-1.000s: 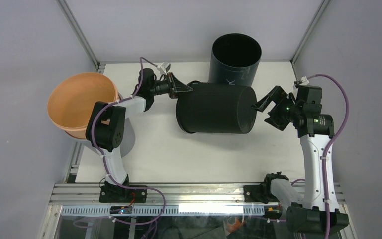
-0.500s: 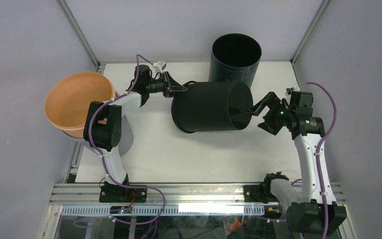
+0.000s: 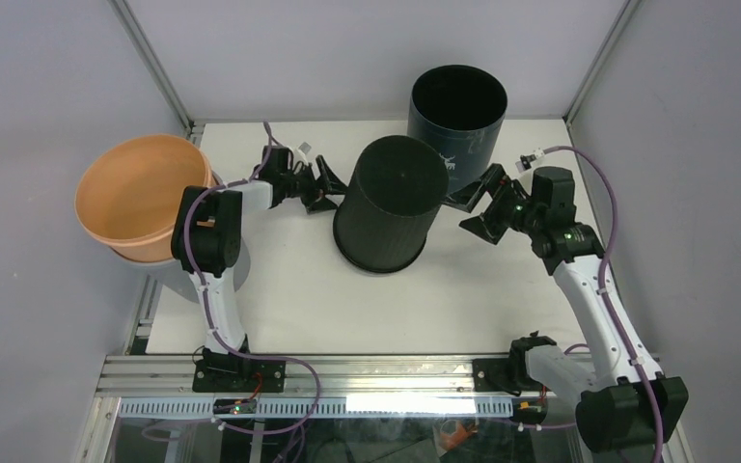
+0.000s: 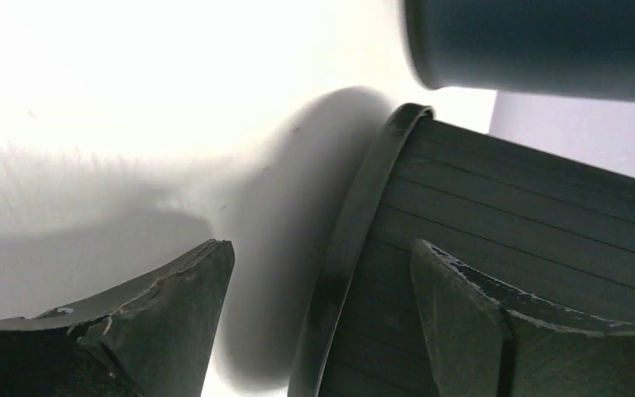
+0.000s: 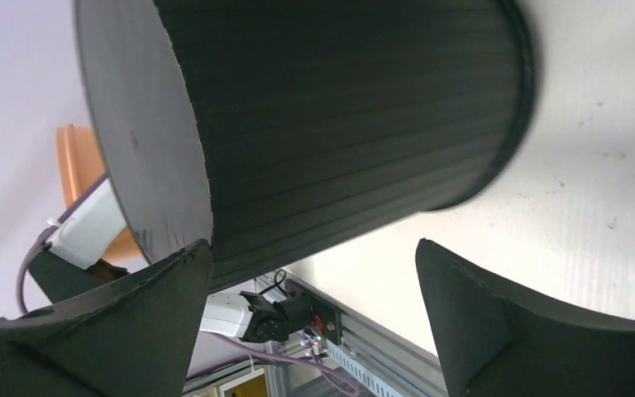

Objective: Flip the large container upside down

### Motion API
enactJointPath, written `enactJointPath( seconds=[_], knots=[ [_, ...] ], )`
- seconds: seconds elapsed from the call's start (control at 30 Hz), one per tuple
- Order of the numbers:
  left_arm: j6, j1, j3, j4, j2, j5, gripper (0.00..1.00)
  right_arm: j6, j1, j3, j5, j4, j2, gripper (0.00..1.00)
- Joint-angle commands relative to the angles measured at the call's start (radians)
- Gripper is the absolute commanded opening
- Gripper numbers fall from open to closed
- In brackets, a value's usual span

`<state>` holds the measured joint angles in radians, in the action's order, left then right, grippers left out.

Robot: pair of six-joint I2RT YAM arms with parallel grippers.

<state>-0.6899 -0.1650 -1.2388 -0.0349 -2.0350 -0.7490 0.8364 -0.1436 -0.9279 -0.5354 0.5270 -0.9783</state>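
Black ribbed container (image 3: pixel 389 203) looks almost flipped, still tipping rim down onto the surface (image 3: pixel 280 299); left gripper (image 3: pixel 328 186) and right gripper (image 3: pixel 465 207) flank it, jaws open, holding nothing; next, I'd say, just back away without nudging it.

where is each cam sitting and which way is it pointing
Top external: above and behind the bases, looking down on the table; both arms, left gripper and right gripper show.
Left wrist: low by the large container, facing its rim and the table; its own two fingers show.
Right wrist: low on the opposite side, facing the ribbed wall; own fingers show.
Shared: both wrists see that container.
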Motion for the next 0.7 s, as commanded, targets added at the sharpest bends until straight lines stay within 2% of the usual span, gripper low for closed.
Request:
enactJointPath(
  seconds=[0.0,0.2,0.3,0.5,0.67],
  knots=[
    [0.113,-0.041,-0.011,0.148,0.004,0.051,0.86,0.033,-0.028,0.027,0.035,-0.05,-0.034,0.95],
    [0.13,-0.042,-0.134,0.251,0.043,0.165,0.99,0.015,-0.039,-0.009,0.057,-0.033,-0.036,0.95],
    [0.158,-0.04,-0.248,0.349,0.062,0.249,0.99,-0.046,-0.003,-0.078,0.085,0.073,-0.043,0.99],
    [0.22,-0.041,-0.485,0.495,0.056,0.397,0.99,-0.105,0.197,-0.105,0.084,0.191,0.028,0.99],
    [0.241,-0.041,-0.568,0.549,0.035,0.413,0.99,-0.108,0.212,-0.029,0.064,0.212,0.027,0.97]
  ],
)
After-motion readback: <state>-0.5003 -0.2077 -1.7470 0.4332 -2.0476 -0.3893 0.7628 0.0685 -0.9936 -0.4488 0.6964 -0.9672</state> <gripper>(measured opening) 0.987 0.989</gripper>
